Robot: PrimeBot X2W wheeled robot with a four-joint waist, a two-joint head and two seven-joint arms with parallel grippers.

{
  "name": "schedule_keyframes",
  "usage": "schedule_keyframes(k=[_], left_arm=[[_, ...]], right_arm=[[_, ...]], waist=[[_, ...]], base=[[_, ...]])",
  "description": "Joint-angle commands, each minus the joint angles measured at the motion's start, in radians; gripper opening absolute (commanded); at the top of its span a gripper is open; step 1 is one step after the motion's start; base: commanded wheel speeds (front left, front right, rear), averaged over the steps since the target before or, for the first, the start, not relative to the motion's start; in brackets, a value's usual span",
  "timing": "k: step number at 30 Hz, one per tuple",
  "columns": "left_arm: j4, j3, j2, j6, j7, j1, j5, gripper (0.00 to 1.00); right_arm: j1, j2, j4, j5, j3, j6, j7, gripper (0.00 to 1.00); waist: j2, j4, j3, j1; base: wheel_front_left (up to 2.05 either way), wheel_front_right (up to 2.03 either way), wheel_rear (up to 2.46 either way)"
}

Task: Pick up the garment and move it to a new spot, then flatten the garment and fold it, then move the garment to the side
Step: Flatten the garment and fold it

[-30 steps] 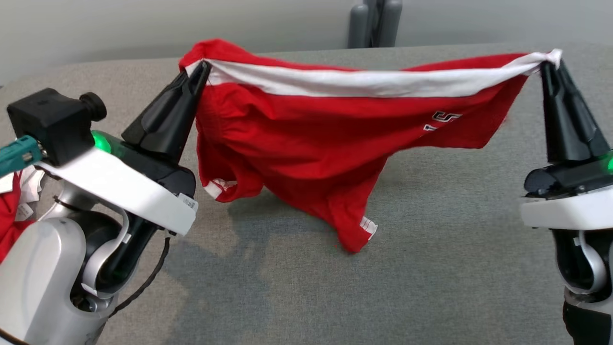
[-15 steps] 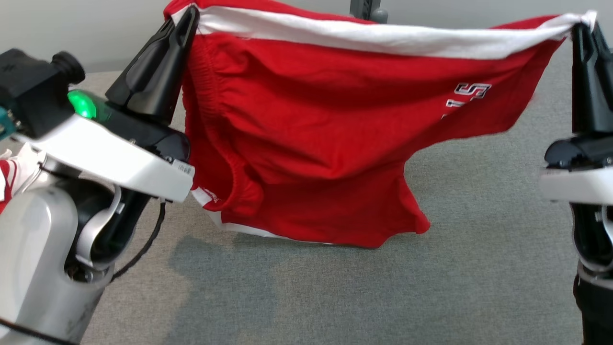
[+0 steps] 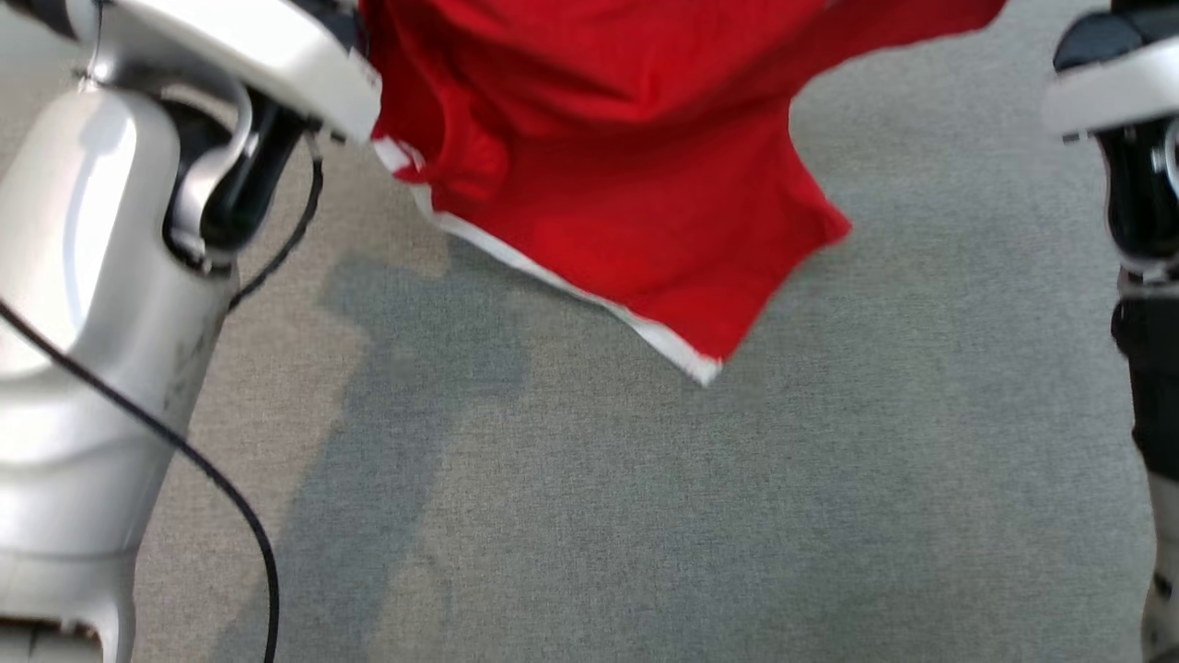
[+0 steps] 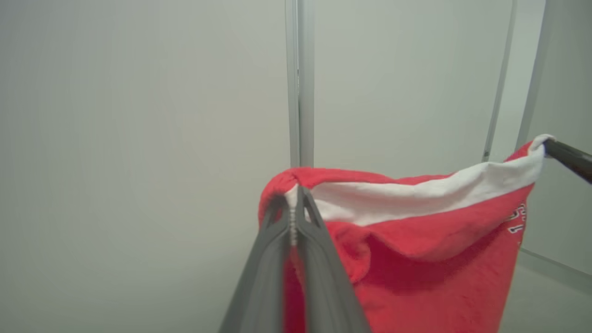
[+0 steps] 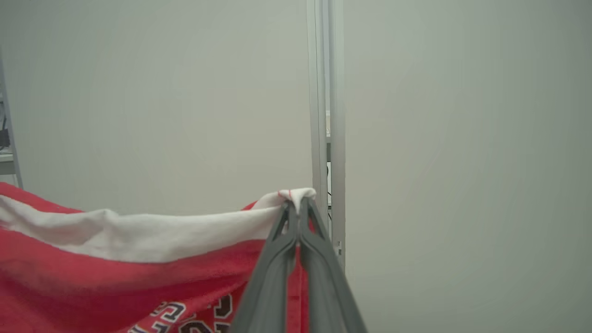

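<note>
One grey cloth-covered counter (image 3: 663, 516) lies under the work. Red garment (image 3: 636, 138) hangs above it, spread betw. both arms; lower white-trimmed corner dangles over counter, contact w/ surface not determinable. White band (image 4: 416, 199) along garment's top edge runs claw to claw w/ slight sag. L claw (image 4: 292, 208): fingers pinched tight on one end of band. R claw (image 5: 296, 206): fingers pinched tight on opp. end
</note>
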Motion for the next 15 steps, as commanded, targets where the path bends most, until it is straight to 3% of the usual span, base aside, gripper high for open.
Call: schedule_keyframes(k=[1, 7, 15], left_arm=[[0.068, 0.0, -0.013, -0.012, -0.024, -0.061, 0.015, 0.0], [0.373, 0.016, -0.098, -0.047, -0.169, -0.268, 0.025, 0.0], [0.7, 0.037, -0.14, -0.063, -0.315, -0.441, 0.046, 0.0]], right_arm=[[-0.063, -0.013, 0.058, 0.01, 0.021, 0.0, -0.014, 0.0], [-0.315, -0.013, 0.335, 0.024, 0.092, 0.0, -0.086, 0.0], [-0.54, 0.029, 0.634, 0.037, 0.146, 0.0, -0.177, 0.0]], waist=[[0.0, 0.01, 0.03, 0.0], [0.0, 0.018, 0.081, 0.0], [0.0, 0.001, 0.107, 0.0]], base=[[0.0, 0.0, 0.0], [0.0, 0.0, 0.0], [0.0, 0.0, 0.0]])
